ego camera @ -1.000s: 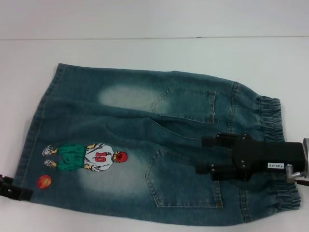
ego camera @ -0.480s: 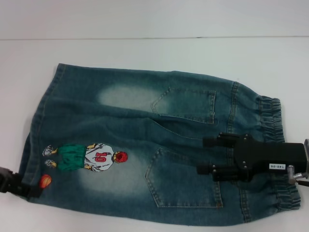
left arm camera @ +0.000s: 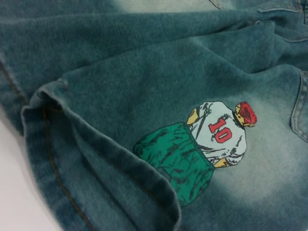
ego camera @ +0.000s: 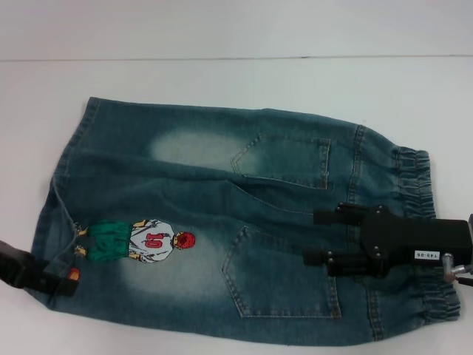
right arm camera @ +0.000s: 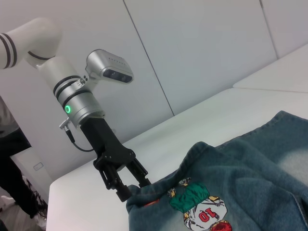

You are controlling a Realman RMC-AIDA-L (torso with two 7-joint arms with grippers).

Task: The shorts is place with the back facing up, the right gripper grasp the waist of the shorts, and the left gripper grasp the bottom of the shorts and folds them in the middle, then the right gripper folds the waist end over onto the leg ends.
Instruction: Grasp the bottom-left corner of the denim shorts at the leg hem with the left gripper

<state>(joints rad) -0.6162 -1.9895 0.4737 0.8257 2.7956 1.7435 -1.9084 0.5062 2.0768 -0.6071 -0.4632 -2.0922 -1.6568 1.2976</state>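
The denim shorts [ego camera: 207, 222] lie back up on the white table, ruffled waist [ego camera: 414, 177] at the right and leg hems [ego camera: 59, 185] at the left. My left gripper [ego camera: 63, 285] is at the lower left hem beside the cartoon player [ego camera: 140, 240]. Its fingers [right arm camera: 116, 184] stand apart, open, with the bunched hem edge [right arm camera: 139, 197] at their tips. The orange basketball patch [ego camera: 74, 275] is half covered. My right gripper [ego camera: 314, 237] hovers open over the lower back pocket, just inside the waist. In the left wrist view the hem [left arm camera: 62, 125] is folded up near the player [left arm camera: 211, 139].
The white table [ego camera: 222, 81] extends behind and to the left of the shorts. A pale wall rises behind the table's far edge. The silver left wrist [right arm camera: 79, 103] with its green ring light leans in over the hem.
My left gripper has slid right into the lower leg hem, rumpling it and partly covering the basketball patch. The right gripper has barely moved.
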